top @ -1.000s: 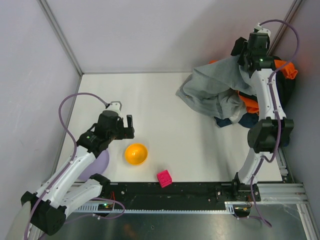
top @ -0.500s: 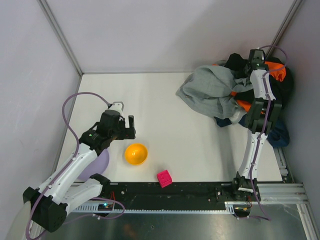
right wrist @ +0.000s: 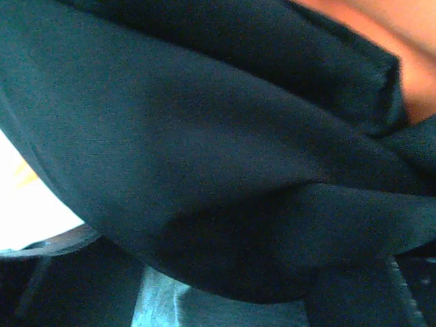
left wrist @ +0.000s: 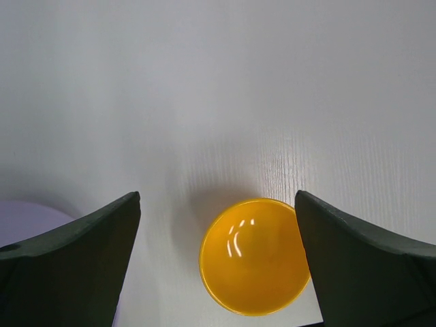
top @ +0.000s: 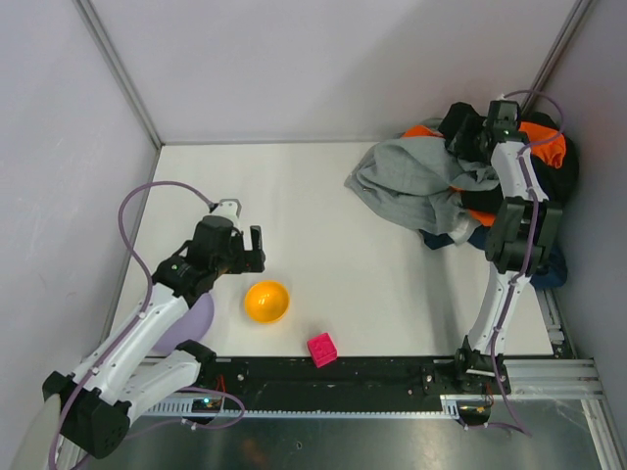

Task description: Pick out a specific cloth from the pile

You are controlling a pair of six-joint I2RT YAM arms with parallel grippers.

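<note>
The pile (top: pixel 421 181) lies at the back right: a light grey garment in front, with orange (top: pixel 544 142) and black pieces behind it. Dark navy bits of the cloth (top: pixel 485 236) peek out below the grey garment's near edge. My right gripper (top: pixel 466 129) is pressed into the top of the pile, and dark fabric (right wrist: pixel 204 136) fills the right wrist view and hides its fingers. My left gripper (left wrist: pixel 218 204) hangs open over the orange bowl (left wrist: pixel 253 255), holding nothing.
A pink block (top: pixel 321 349) sits near the front rail, right of the orange bowl (top: pixel 266 302). A lilac plate (top: pixel 191 318) lies under the left arm. Walls close in on the left, back and right, and the pile fills the right back corner.
The grey garment, pulled up at my right gripper a second ago, has slumped back onto the pile. The right arm has folded lower into the pile's top. The left arm barely moved.
</note>
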